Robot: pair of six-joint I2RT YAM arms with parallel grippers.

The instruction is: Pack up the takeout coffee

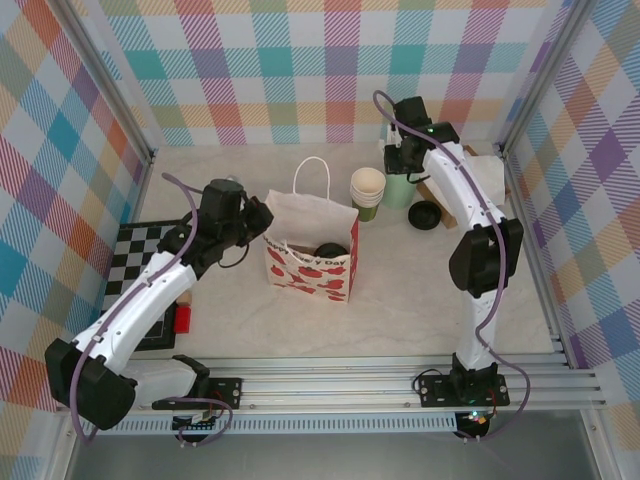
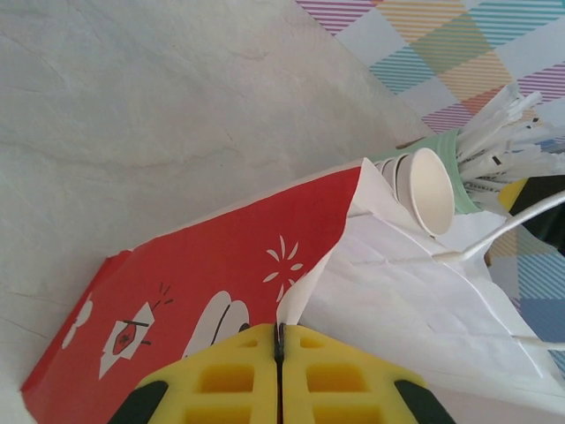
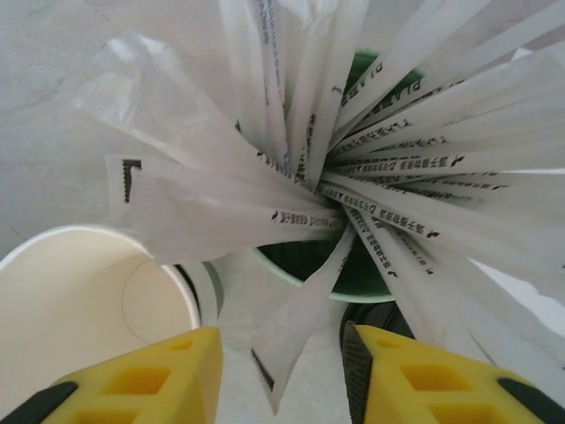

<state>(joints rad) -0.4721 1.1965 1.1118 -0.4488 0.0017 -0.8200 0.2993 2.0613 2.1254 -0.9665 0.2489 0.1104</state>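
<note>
The left tool (image 2: 280,334) has its yellow fingers pressed together on the near rim of the bag (image 1: 310,278), with the paper edge running into the seam between them. This pinch probably props the thin wall up and stops the bag sliding on the table (image 1: 250,170), so the mouth gapes away from the tool. A round black lid shows inside that mouth, a little beyond the pinch, and I take it to be the coffee (image 1: 328,250), already standing in the bag. That would leave the extras to add, which may be why the right tool (image 3: 281,340) is over at the mint cup (image 1: 399,192), well apart from the bag. It points down into the fan of white wrapped sticks (image 3: 415,159), which splay out from the cup straight ahead of it. Its jaws are spread, and one stick (image 3: 296,340) hangs loose in the gap, touching neither finger as far as I can tell. Because the sticks splay, a single one can be straddled like this. A stack of empty cups (image 1: 367,188) stands just beside this tool, on the side towards the bag. A spare lid (image 1: 425,215) lies on the table close by on its other side, nearer the arm bases.
</note>
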